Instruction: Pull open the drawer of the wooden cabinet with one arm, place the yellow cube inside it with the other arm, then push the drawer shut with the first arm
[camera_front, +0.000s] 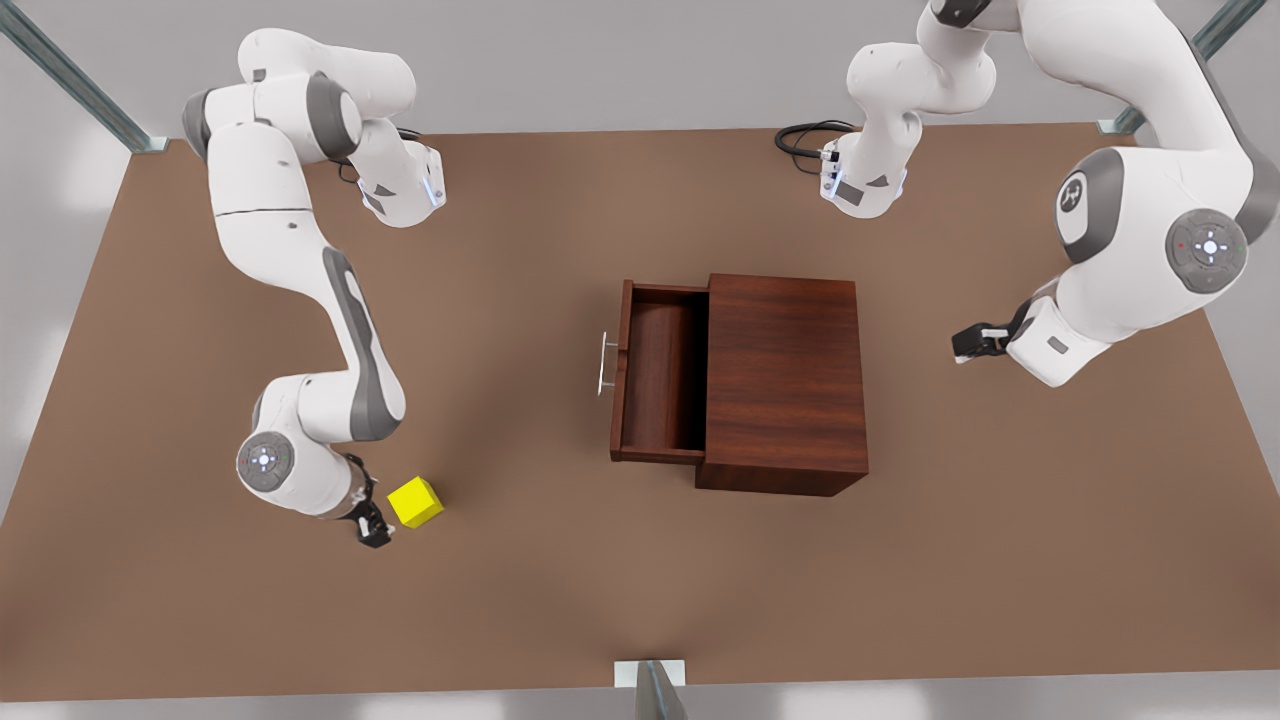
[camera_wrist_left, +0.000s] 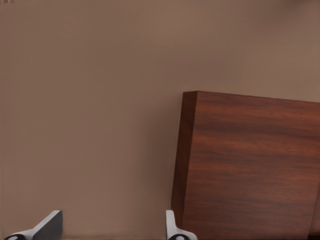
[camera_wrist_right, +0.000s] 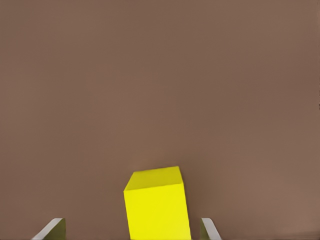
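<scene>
My right gripper (camera_front: 378, 528) has jaws spread wide beside the yellow cube (camera_front: 415, 501) on the desk (camera_front: 560, 560); left gripper (camera_front: 968, 343) waits, jaws open, behind the cabinet (camera_front: 785, 380), drawer (camera_front: 660, 370) open.

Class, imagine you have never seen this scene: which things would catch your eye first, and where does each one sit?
The bright yellow cube jumps out first, on the brown table at the front view's lower left, beside the open fingers of the right hand. Next comes the dark wooden cabinet mid-table, its drawer pulled open and empty toward the front view's left. The left hand waits open beside the cabinet's far side.
</scene>
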